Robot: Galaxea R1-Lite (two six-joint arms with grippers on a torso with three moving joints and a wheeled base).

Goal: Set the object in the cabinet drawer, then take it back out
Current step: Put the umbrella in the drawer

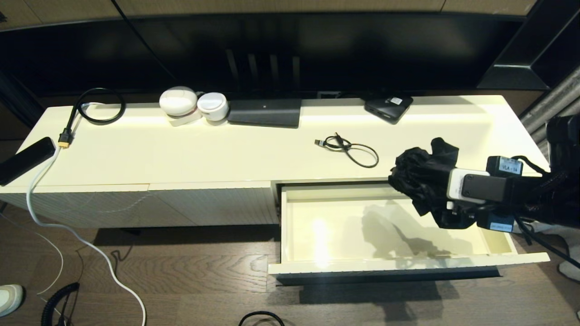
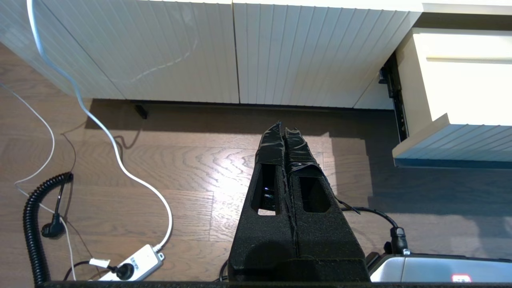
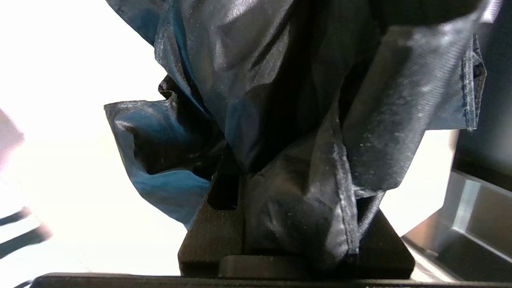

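The object is a crumpled bundle of black shiny fabric [image 1: 419,176]. My right gripper [image 1: 446,203] is shut on it and holds it in the air over the right end of the open cabinet drawer [image 1: 385,264]. The bundle throws a shadow on the drawer's plain cream floor, which holds nothing. In the right wrist view the fabric [image 3: 280,120] fills the space between my fingers [image 3: 212,236] and hides their tips. My left gripper [image 2: 283,128] is shut on nothing, parked low over the wooden floor left of the drawer's ribbed front [image 2: 452,140].
On the cabinet top lie a looped black USB cable [image 1: 351,149], a small black box [image 1: 389,107], a flat black device [image 1: 265,112], two white round devices [image 1: 179,103] and a coiled black cable [image 1: 97,106]. Cords and a power strip [image 2: 132,266] lie on the floor.
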